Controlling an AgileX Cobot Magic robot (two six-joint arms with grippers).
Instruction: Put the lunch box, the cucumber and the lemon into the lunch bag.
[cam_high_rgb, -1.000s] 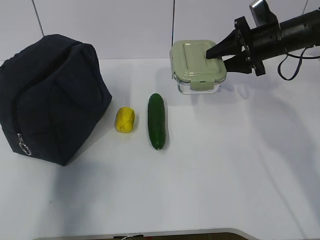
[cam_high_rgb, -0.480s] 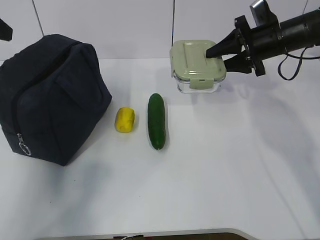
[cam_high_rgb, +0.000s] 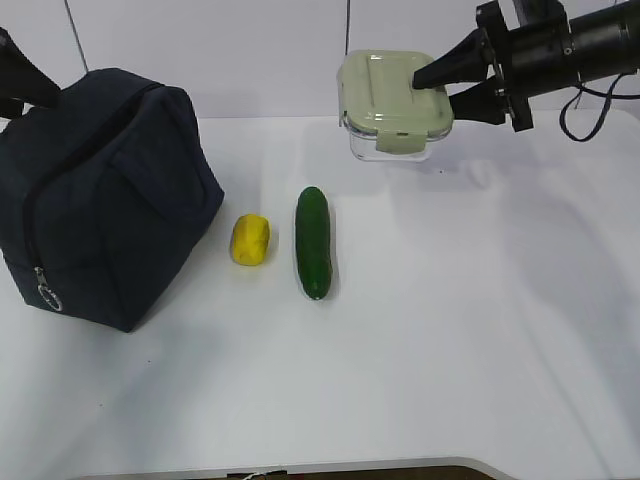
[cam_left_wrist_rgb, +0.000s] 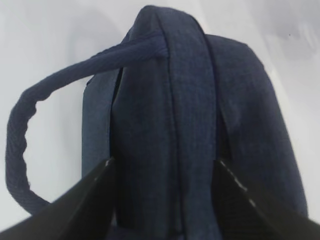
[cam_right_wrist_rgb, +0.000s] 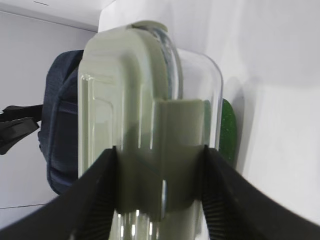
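Right gripper (cam_high_rgb: 442, 88): black, jaws clamped top and bottom on one short end of the lunch box. Holds it clear of the table, right of centre in the exterior view.

Lunch box (cam_high_rgb: 392, 118): small clear rectangular container, rounded corners, pale sage-green snap-on lid with side clips. Lifted; its shadow lies on the white table (cam_high_rgb: 480, 330) beneath. In the right wrist view the box (cam_right_wrist_rgb: 150, 125) fills the gap between both jaws.

Left gripper (cam_left_wrist_rgb: 165, 200): jaws standing apart, holding nothing, poised over the top of the bag, straddling its upper seam. Contact with the fabric cannot be told.

Lunch bag (cam_high_rgb: 100, 195): large boxy dark navy fabric bag, at the left of the table. Zipper appears undone, a metal ring hanging at its lower end. One loop handle (cam_left_wrist_rgb: 30, 130) hangs to the side.

Lemon (cam_high_rgb: 250, 239): small bright yellow blocky fruit, lying just right of the bag.

Cucumber (cam_high_rgb: 313, 241): long smooth dark green, lying just beside the lemon, on its right.

Step in hand, judged: carrying the box toward the bag; none of the three items is packed.

Next move, judged: the bag must be opened and held open by the left arm, then the box carried leftward over the fruit and lowered in level.
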